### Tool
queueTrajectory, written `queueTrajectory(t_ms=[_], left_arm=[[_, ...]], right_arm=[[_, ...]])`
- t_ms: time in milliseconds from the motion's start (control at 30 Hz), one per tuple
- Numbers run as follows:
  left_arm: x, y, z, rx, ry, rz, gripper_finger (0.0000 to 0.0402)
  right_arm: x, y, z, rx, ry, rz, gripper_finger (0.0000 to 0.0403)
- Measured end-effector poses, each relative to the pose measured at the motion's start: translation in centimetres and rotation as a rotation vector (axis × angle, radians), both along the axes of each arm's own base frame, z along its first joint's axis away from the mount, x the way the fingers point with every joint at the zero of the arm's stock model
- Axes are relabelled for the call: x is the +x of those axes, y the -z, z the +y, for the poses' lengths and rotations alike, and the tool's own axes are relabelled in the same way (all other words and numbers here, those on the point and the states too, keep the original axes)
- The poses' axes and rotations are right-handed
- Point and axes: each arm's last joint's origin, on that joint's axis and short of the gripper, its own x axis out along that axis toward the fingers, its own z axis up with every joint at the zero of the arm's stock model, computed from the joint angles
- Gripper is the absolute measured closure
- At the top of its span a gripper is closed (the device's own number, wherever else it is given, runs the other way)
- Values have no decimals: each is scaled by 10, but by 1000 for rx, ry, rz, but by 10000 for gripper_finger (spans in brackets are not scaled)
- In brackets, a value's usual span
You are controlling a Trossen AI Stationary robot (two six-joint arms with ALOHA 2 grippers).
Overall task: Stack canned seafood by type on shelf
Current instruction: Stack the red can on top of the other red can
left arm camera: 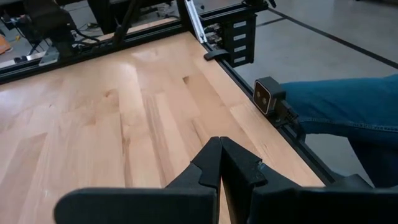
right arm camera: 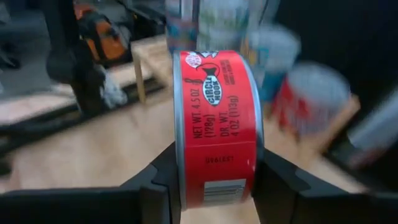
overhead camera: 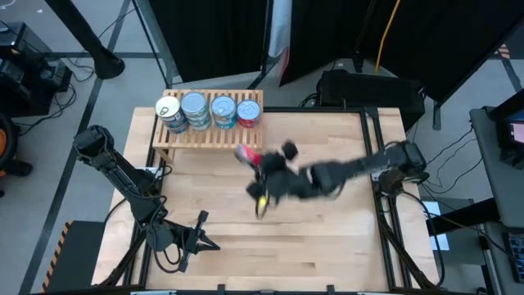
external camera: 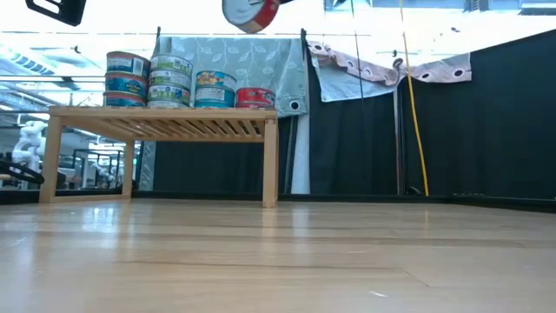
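The shelf (overhead camera: 184,135) stands at the worktop's (overhead camera: 327,238) far left edge, carrying four stacks of tins (overhead camera: 196,111), a lone red one (overhead camera: 249,112) at its right end. The right gripper (right arm camera: 214,177), above the worktop's middle just short of the shelf, clamps a red-labelled can (right arm camera: 217,124) on edge between its fingers. The left gripper (left arm camera: 221,165), fingers pressed together and empty, waits near the worktop's near left corner.

The big wooden table (overhead camera: 327,238) has a black metal frame (overhead camera: 385,205) around its edge. Behind it hang black curtains (external camera: 469,130) and a pale cloth with a leaf pattern (external camera: 252,61) — a yellow cable (external camera: 415,113) runs down in front of the curtains. Beside the table sits a person — only a leg in blue jeans (left arm camera: 348,112) shows.
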Motion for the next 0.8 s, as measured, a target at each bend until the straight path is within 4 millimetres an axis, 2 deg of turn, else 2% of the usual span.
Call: queueTrajectory(t_ms=[167,267,367,533,633,800], left_arm=[[0,2,1,24,-23,6,391],[0,4,4,73,-84,8,391],[2,6,9,114,-157,2,391],[7,6,16,140,-200,-3,391],[9,6,17,140,-207,-3,391],[7,7,15,115,-199,8,391]], right_arm=[[1,-34,-74,-13,-33,-74,270],[2,-40,-118,37,-37,-140,270],[2,-42,-154,103,-51,-209,270],[0,-39,-197,172,-19,-291,270],[1,-33,-216,221,-17,-314,270],[2,-24,-224,287,-35,-295,270]])
